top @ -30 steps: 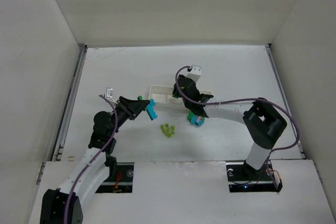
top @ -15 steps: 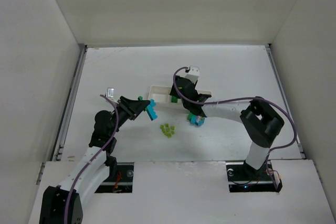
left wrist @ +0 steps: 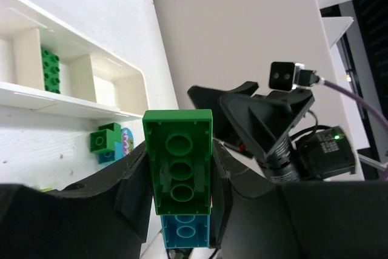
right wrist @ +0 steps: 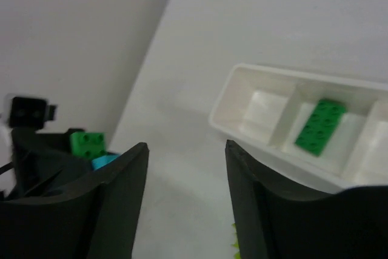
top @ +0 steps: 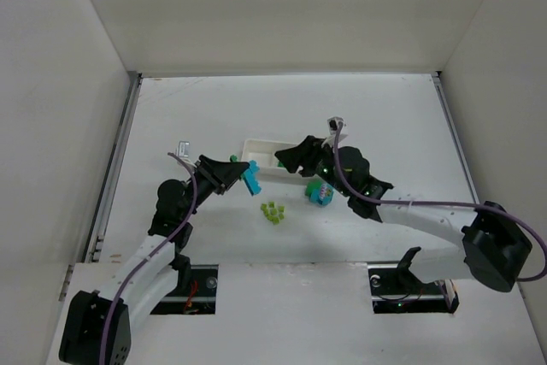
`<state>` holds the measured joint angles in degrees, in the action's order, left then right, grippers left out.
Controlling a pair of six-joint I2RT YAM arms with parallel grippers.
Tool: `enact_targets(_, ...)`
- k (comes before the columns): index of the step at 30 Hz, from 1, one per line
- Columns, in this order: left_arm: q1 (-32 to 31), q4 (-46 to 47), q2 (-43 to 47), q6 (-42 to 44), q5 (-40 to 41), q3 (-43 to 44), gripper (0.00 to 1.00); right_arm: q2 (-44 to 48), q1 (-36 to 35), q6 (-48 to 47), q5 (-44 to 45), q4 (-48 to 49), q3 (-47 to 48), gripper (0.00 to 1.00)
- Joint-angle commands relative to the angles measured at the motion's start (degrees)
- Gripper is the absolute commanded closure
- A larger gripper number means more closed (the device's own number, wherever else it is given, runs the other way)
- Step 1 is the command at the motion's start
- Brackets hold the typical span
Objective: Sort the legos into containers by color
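Pinched between the left fingers (left wrist: 133, 192), a green brick (left wrist: 180, 165) stacked on a cyan brick (left wrist: 185, 230) is held tight, near the end of the white tray (right wrist: 260, 104). The right fingers (right wrist: 121, 198) are spread apart with nothing between them, close to the tray, where another green brick (right wrist: 320, 127) is laid in the middle compartment. A little bunch of pale yellow-green bricks (top: 273, 212) is seen lying on the white counter (top: 385, 117) between the two arms, and plain white walls (top: 282, 14) are seen all around.
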<state>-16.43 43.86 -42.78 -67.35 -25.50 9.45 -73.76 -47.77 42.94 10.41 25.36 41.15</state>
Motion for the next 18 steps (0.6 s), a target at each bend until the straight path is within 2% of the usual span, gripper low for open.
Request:
enact_targets(1,-1.02,10.27,-1.42,-3.74,-1.13,1.36,0.84,-1.3,-0.61,6.45,-14.62,14.7,-3.26,0.35)
enact_targets(2,-1.37,11.5,-1.86,-4.45,-1.13,1.27,0.84,-2.26,-0.61,7.5,-16.29,17.06,-3.53,0.29)
enact_targets(4,-1.98,13.35,-2.48,-5.68,-1.22,1.09,0.84,-3.84,-0.61,8.82,-18.14,20.15,-3.79,0.24)
enact_targets(12,-4.36,14.15,-1.51,-6.91,-0.43,0.92,0.84,-7.45,-1.84,14.36,-22.19,32.19,-5.02,0.25)
enact_targets(18,-4.36,14.85,-1.6,-8.14,-0.34,0.39,0.84,-9.21,-1.84,17.35,-24.12,35.89,-5.55,0.26)
